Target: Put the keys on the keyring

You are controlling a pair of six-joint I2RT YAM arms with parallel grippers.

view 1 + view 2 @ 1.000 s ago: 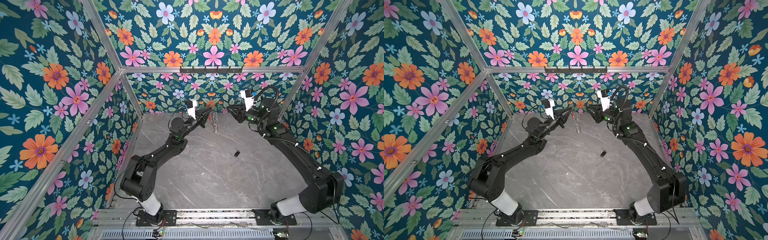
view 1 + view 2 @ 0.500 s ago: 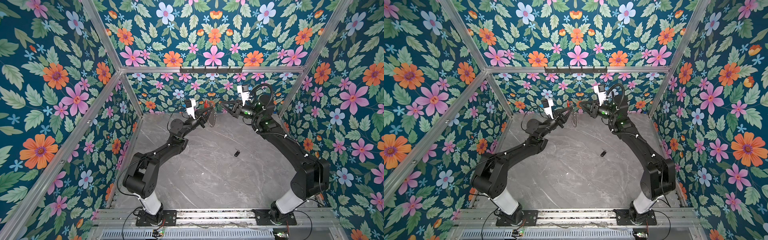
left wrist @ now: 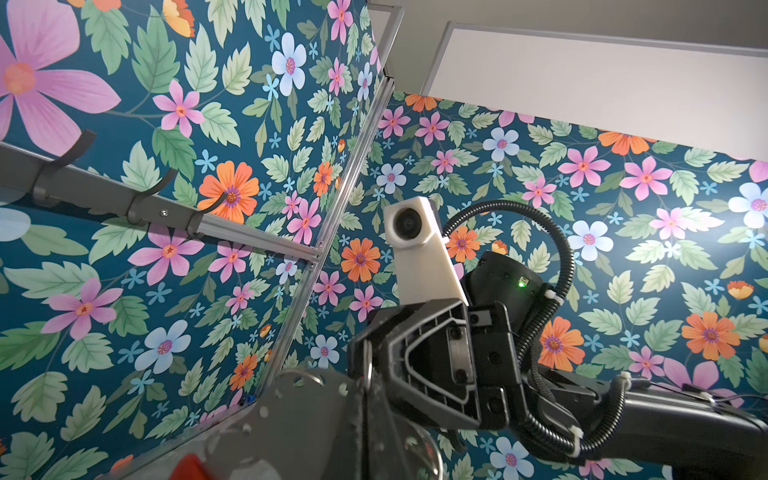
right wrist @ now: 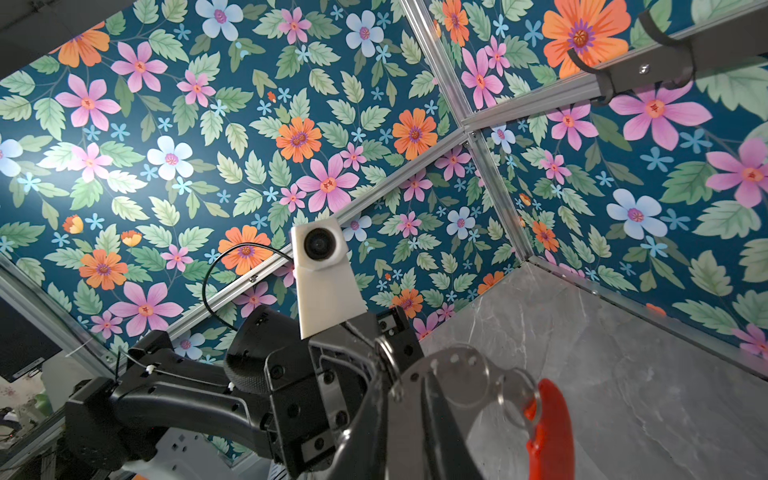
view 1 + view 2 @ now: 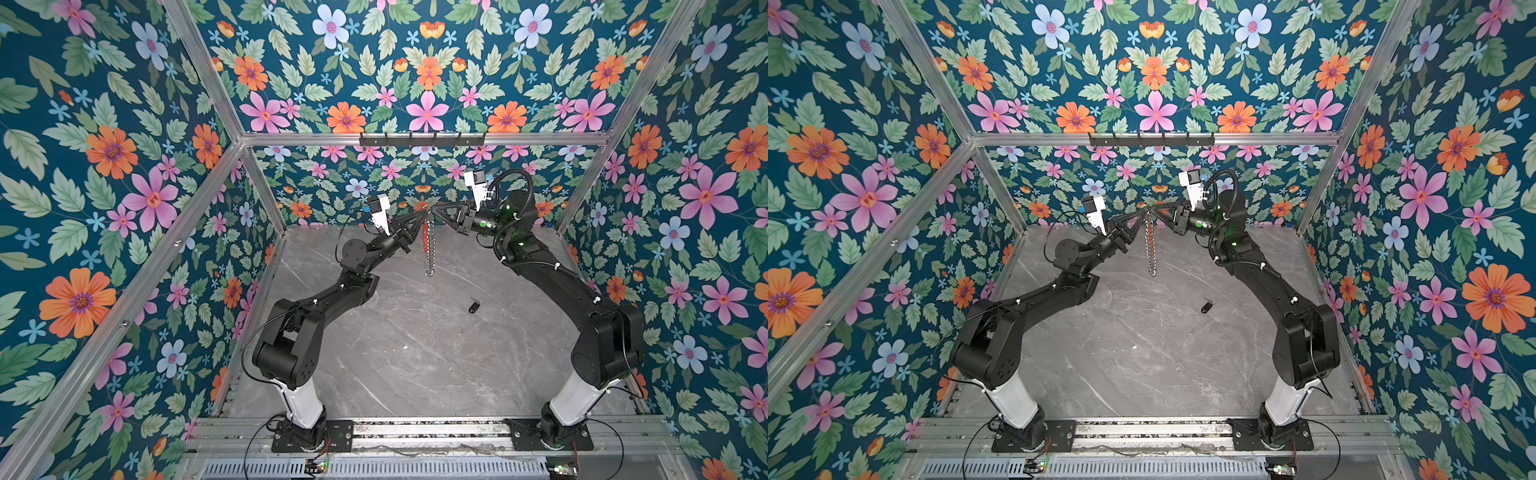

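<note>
keyring (image 5: pixel 429 249): hangs edge-on in the air at 12 o'clock of the table (image 5: pixel 415 365), near the back wall; held by its top; red bar (image 4: pixel 548 428) down one side; low end clear of the table
key fob (image 5: pixel 473 306): lies alone on the table at 4 o'clock from the keyring's low end, well apart from it; nothing touching it
left gripper (image 5: pixel 419 217): clamped tight on the keyring's top, coming in from 8 o'clock
right gripper (image 5: pixel 436 211): jaws nearly together on the same top edge, coming in from 3 o'clock; in the left wrist view it looks like a pinch on one small loop; my read only
risk, handover: both grippers are on the keyring and the key fob is not picked up; one has to let go; if the other's bite is weak, the keyring swings or drops
risk, clash: fingertips almost meet at the top; a small misalignment could knock fingers together or twist the keyring
risk, threading: the loops hang loose, so any sway blurs the target; the key fob's own loop is tiny and a sloppy grasp would cover it
left arm pose: stretched up and forward, elbow low, wrist tipped toward 1 o'clock
right arm pose: leaning in toward 11 o'clock, wrist about level, pointing to 9 o'clock
</note>
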